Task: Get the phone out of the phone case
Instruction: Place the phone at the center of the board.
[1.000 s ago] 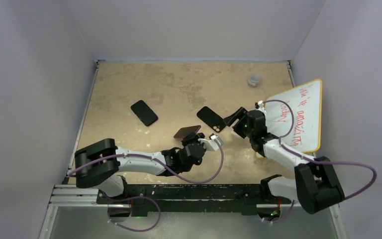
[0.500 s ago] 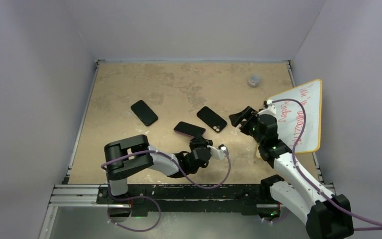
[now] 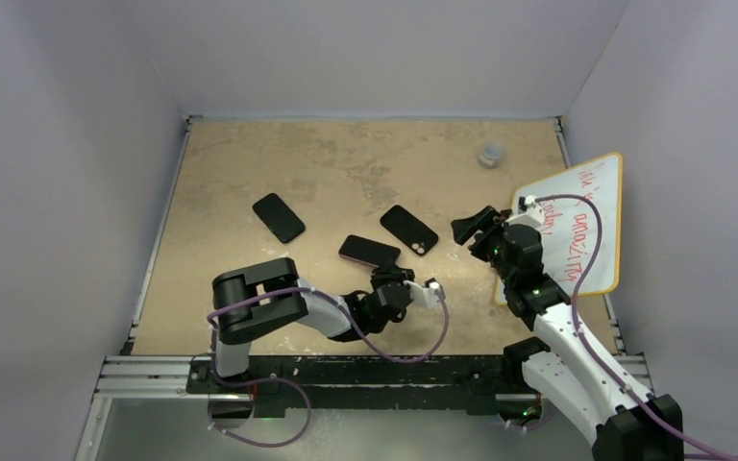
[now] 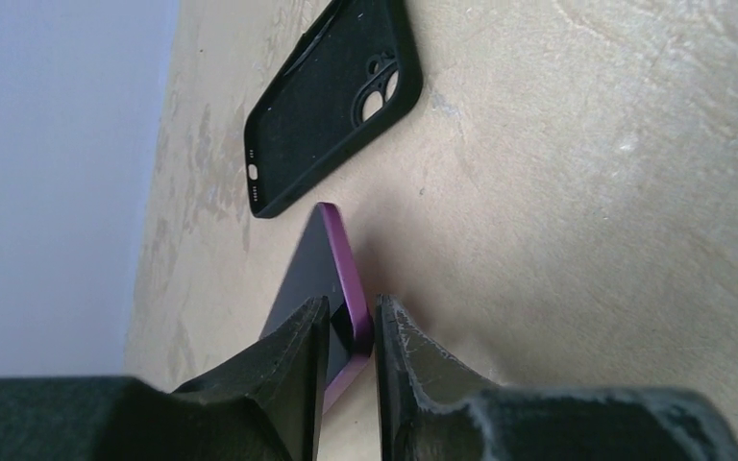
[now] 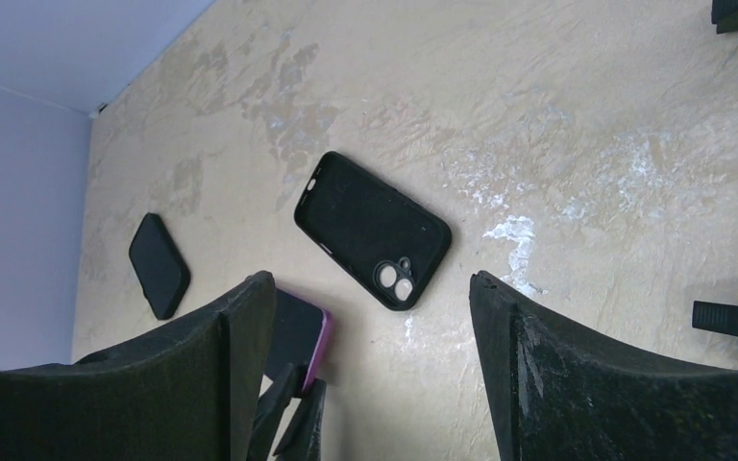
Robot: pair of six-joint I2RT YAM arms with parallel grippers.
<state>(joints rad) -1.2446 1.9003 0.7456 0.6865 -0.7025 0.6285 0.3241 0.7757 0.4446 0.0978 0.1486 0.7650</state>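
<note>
The phone (image 3: 369, 251), dark-screened with a purple edge (image 4: 338, 259), lies low on the table just left of the empty black phone case (image 3: 409, 230), which rests flat and apart from it, camera holes showing (image 5: 373, 230). My left gripper (image 3: 383, 273) reaches the phone from the near side, and its jaws (image 4: 351, 312) stand narrowly closed around the phone's near corner. My right gripper (image 3: 472, 229) hovers to the right of the case, wide open (image 5: 373, 279) and holding nothing.
Another black phone-shaped item (image 3: 279, 217) lies further left (image 5: 159, 264). A whiteboard with a yellow rim (image 3: 577, 226) leans at the right. A small grey cup (image 3: 490, 154) stands at the back right. Walls close in on three sides.
The left gripper has brought the phone down from the air to the table and drawn nearer. The right gripper has backed off to the right, away from the case, staying open.
</note>
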